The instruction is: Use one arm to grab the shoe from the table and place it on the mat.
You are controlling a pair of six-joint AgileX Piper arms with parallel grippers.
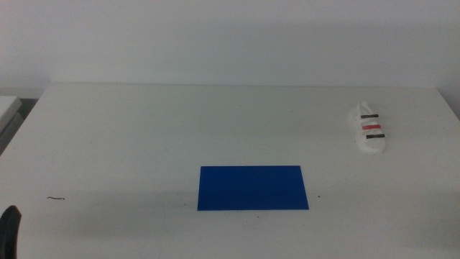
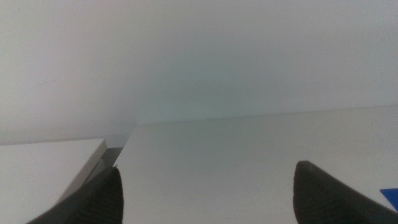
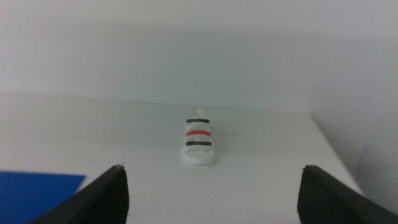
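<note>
The white shoe (image 1: 369, 129) with two black straps and one red strap lies on the white table (image 1: 144, 129) at the far right. The deep blue mat (image 1: 252, 188) lies flat near the table's front middle, apart from the shoe. The left gripper (image 1: 10, 229) shows only as a dark tip at the bottom left corner of the middle view. In the left wrist view its jaws stand wide apart with nothing between them (image 2: 208, 193). The right arm is out of the middle view. In the right wrist view the right gripper (image 3: 214, 193) is open, with the shoe (image 3: 199, 142) well ahead of it and a corner of the mat (image 3: 37, 196) to one side.
A thin dark thread-like mark (image 1: 56, 198) lies on the table at the front left. A second white surface (image 1: 8, 108) stands beyond the table's left edge; it also shows in the left wrist view (image 2: 43, 174). A plain white wall stands behind the table.
</note>
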